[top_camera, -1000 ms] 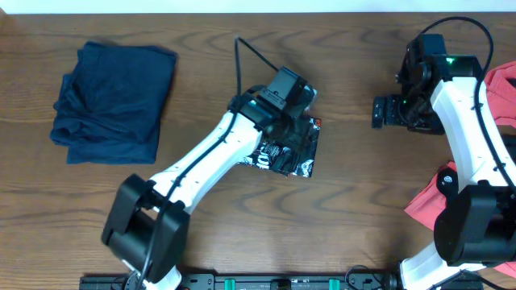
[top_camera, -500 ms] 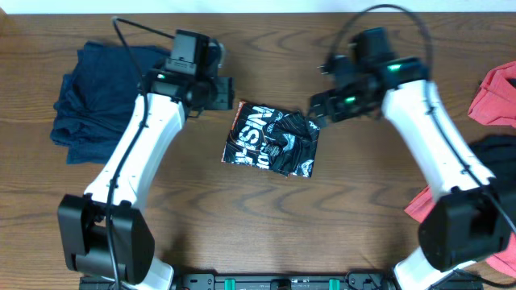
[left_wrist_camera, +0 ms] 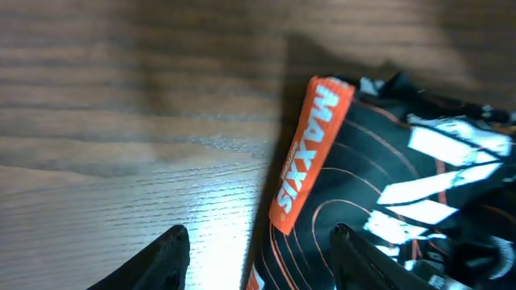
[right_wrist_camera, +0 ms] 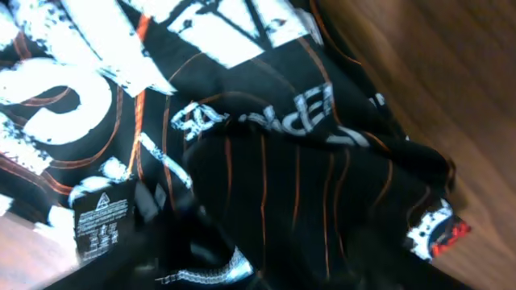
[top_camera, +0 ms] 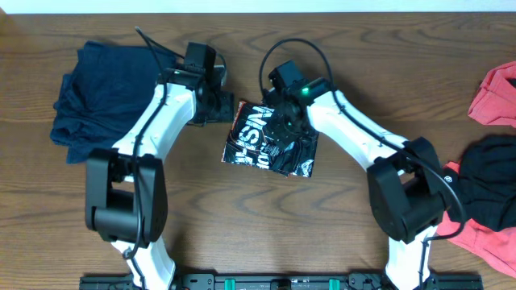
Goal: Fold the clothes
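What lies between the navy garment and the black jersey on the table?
In the overhead view, the left gripper lies between the navy garment and the jersey, above bare wooden table.

We see a dark brown wooden desk point(top_camera: 355, 48), its grain running sideways, spreading out on every side of the left pincer point(top_camera: 229, 109) and the right pincer point(top_camera: 282, 129). In the left wrist view, bare wood and the black jersey's orange edge share the space ahead of the left pincer, and a pale sheen of reflected light lies just beside one of its fingers. Beyond both pincers, along the desk's far edge, we see a thin white strip point(top_camera: 322, 6). Well behind them, at the near edge, lies a black rail point(top_camera: 322, 282) with green fittings point(top_camera: 230, 283). In the right wrist view, a wedge of wood shows at the upper right.
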Motion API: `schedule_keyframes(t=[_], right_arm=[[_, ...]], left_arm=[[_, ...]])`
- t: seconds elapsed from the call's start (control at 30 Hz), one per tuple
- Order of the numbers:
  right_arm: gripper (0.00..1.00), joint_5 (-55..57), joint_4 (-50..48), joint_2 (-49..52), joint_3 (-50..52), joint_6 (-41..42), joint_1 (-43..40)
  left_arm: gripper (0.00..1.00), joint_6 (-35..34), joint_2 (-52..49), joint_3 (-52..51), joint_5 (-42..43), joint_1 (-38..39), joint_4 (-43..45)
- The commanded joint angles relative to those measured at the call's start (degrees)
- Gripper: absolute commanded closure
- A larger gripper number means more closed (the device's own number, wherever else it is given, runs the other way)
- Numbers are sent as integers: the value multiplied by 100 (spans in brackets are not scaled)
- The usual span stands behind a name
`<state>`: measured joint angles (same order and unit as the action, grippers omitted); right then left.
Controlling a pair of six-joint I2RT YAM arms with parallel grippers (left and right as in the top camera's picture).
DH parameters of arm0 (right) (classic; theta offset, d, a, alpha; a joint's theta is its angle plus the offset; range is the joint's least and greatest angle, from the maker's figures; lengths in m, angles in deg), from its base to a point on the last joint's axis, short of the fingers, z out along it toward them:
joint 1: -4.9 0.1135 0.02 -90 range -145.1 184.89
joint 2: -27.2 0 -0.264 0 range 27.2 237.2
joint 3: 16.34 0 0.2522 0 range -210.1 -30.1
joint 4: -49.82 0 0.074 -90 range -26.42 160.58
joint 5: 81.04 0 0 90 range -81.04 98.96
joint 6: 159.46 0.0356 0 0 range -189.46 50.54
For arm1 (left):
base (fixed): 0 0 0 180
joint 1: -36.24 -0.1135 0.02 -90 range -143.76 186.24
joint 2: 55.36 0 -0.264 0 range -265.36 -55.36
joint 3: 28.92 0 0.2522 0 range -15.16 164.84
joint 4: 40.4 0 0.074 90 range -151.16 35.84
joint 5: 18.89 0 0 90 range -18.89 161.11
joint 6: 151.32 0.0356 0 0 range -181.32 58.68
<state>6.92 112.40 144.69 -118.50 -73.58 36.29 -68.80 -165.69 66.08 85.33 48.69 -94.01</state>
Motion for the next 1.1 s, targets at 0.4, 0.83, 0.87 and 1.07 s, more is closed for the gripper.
schedule_keyframes(t=[0.4,0.83,0.87,1.07], right_arm=[[94,1961,577,59,-31,2347,-573],[74,1862,1080,-4,-33,2385,-1274],[74,1834,1078,-63,-33,2396,-1311],[74,26,855,-645,-44,1567,-1283]], left_arm=[[42,-7,-946,-44,162,317,72],[42,-7,-1106,-44,160,319,133],[43,-7,-1106,-44,160,317,133],[43,-7,-1106,-44,160,317,136]])
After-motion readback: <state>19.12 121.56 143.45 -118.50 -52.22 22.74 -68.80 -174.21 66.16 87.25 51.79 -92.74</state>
